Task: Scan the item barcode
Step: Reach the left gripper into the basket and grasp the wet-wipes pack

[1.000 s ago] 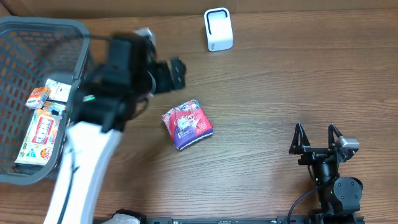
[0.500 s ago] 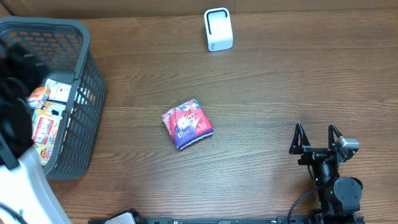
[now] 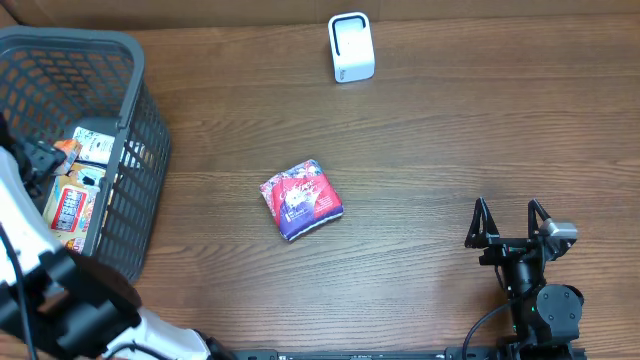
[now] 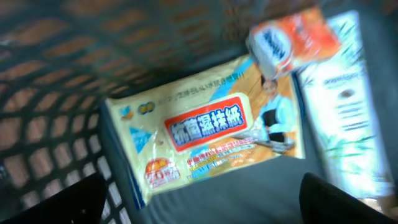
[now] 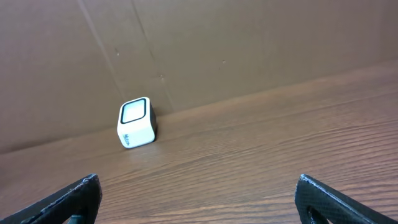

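Items lie in the grey basket [image 3: 130, 120] at the left: a yellow wipes pack [image 4: 205, 130], a small orange packet [image 4: 292, 40] and a white pack [image 4: 345, 106]. My left gripper [image 4: 202, 211] hangs over the basket, well above the yellow pack, open, with nothing between its fingers [image 4: 56, 199]. From overhead it shows as dark parts [image 3: 38, 158] over the basket's contents. A red and purple packet [image 3: 302, 200] lies on the table's middle. The white scanner [image 3: 351, 47] stands at the back. My right gripper [image 3: 512, 225] rests open at the front right, facing the scanner [image 5: 137, 122].
The basket's mesh wall [image 4: 50, 124] rises on the left below my left gripper. A brown cardboard wall [image 5: 217, 43] runs along the table's far edge behind the scanner. My white left arm [image 3: 25, 240] crosses the basket's front left corner.
My left arm has swung from beside the red packet leftward to the basket, and its gripper has dropped over the items. The right arm has not moved.
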Action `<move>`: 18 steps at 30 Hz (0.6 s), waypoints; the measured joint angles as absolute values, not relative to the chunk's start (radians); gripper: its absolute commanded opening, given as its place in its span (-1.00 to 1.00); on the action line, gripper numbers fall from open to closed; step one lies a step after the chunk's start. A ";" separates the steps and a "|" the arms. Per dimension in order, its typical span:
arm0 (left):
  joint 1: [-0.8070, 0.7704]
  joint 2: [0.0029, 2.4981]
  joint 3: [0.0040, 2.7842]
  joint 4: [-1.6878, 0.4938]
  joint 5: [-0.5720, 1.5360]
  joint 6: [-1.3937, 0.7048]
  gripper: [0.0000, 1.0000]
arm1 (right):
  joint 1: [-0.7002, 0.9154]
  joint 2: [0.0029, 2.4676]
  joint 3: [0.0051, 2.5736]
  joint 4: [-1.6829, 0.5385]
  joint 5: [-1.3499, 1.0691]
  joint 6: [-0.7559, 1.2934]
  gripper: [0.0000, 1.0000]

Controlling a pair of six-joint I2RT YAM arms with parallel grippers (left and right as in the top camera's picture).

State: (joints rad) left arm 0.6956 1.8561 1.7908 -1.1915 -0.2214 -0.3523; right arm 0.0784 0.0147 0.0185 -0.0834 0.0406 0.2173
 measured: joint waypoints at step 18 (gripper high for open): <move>0.696 1.936 1.505 -0.831 -0.245 0.292 0.93 | 0.078 0.015 0.019 -0.083 0.041 0.217 1.00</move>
State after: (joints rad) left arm 0.6956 1.9362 1.5055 -0.8307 -0.2447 0.2916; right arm 0.0784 0.0147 0.0185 -0.0834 0.0406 0.2169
